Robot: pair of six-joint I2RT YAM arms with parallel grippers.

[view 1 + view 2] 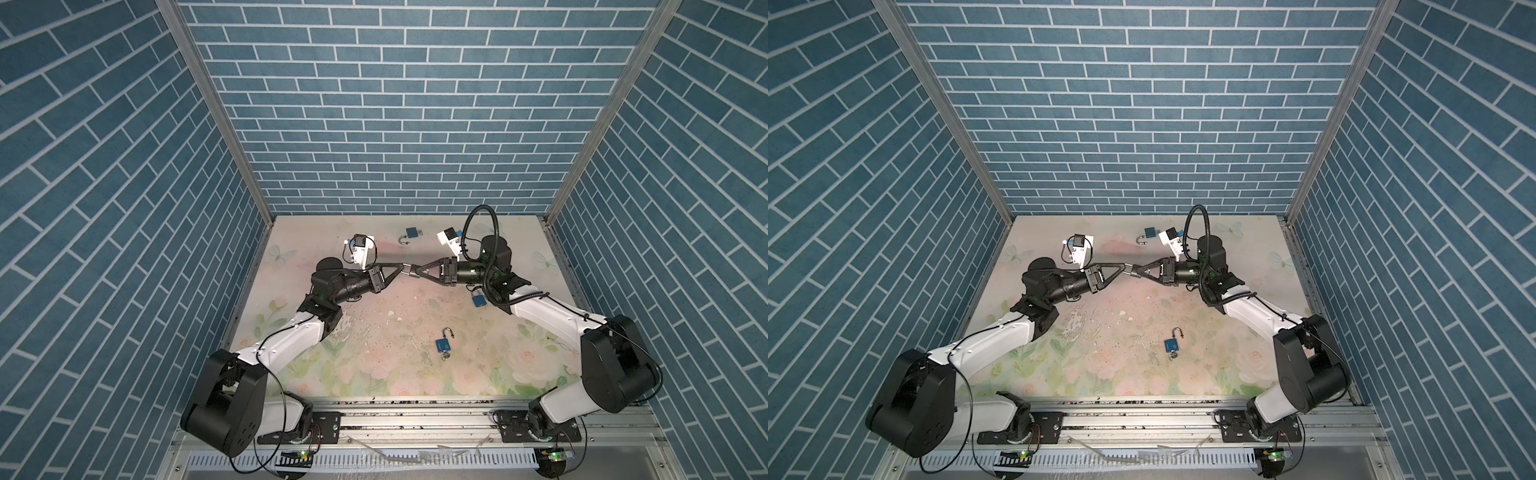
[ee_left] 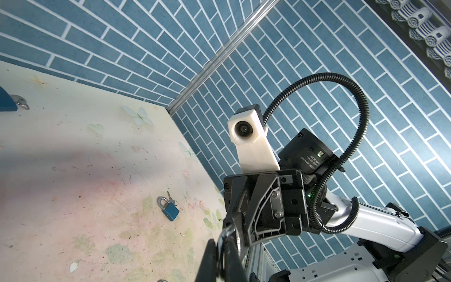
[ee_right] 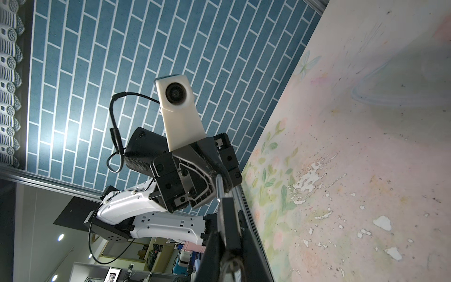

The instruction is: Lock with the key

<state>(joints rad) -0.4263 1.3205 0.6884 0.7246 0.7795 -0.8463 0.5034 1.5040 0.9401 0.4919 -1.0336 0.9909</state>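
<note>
Both grippers meet in mid-air above the middle of the mat. My right gripper [image 1: 417,272] [image 1: 1138,272] [image 3: 228,234] is shut on the body of a padlock [image 3: 229,214], which looks dark against the light. Its silver shackle [image 3: 219,188] [image 2: 228,232] sticks out toward my left gripper [image 1: 402,268] [image 1: 1124,267] [image 2: 220,244], which is shut on the shackle's curved end. A wire ring [image 3: 231,265] shows between the right fingers behind the body. I cannot make out the key of this padlock.
Three blue padlocks lie on the floral mat [image 1: 374,316]. An open one [image 1: 411,233] is at the back. A shut one with keys [image 1: 478,299] [image 2: 169,211] lies under the right arm. An open one with a key ring [image 1: 442,345] [image 1: 1171,344] is at the front centre.
</note>
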